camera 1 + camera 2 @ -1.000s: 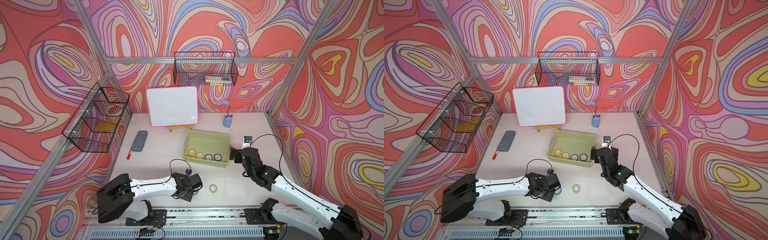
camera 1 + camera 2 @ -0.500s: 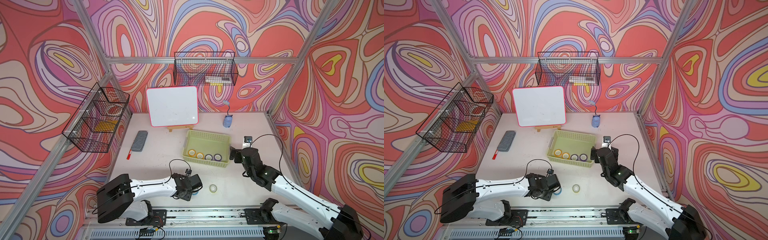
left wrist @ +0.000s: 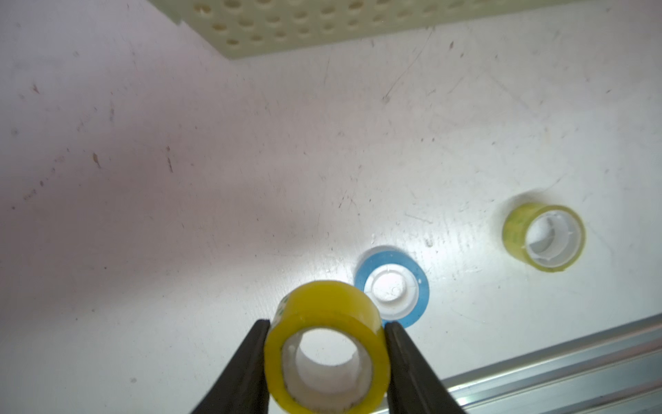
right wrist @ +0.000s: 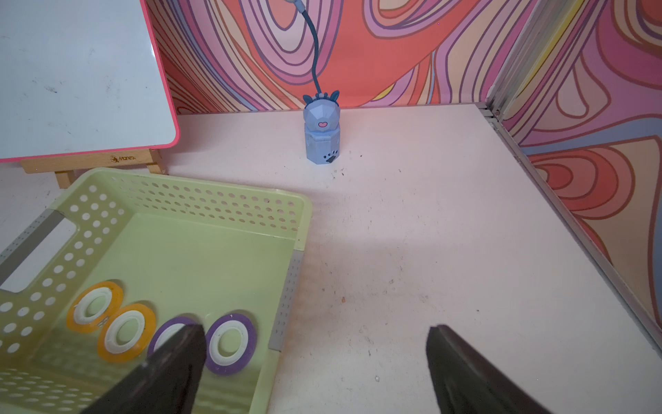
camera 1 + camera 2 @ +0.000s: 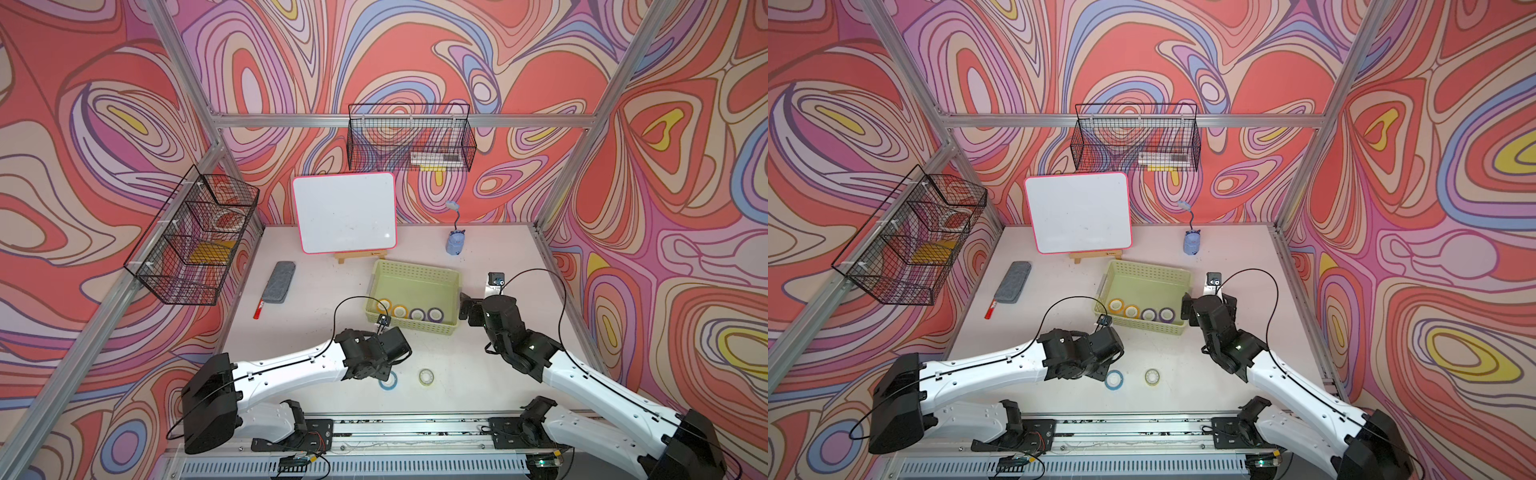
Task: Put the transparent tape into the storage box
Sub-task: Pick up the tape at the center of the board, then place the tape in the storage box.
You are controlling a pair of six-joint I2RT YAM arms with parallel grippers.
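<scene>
blue roll [image 3: 392, 286] beside held transparent tape [image 3: 322, 310], yellowish roll [image 3: 514, 229] near

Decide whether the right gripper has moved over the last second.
No. In both top views the right gripper sits where it did, open, by the right end of the storage box.

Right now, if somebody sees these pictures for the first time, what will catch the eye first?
First the swirl-patterned walls around the table. Then, in the left wrist view, the left gripper shut on a yellowish transparent tape roll, near the table's front edge. Behind it the pale green storage box holds four rolls along its near wall.
</scene>
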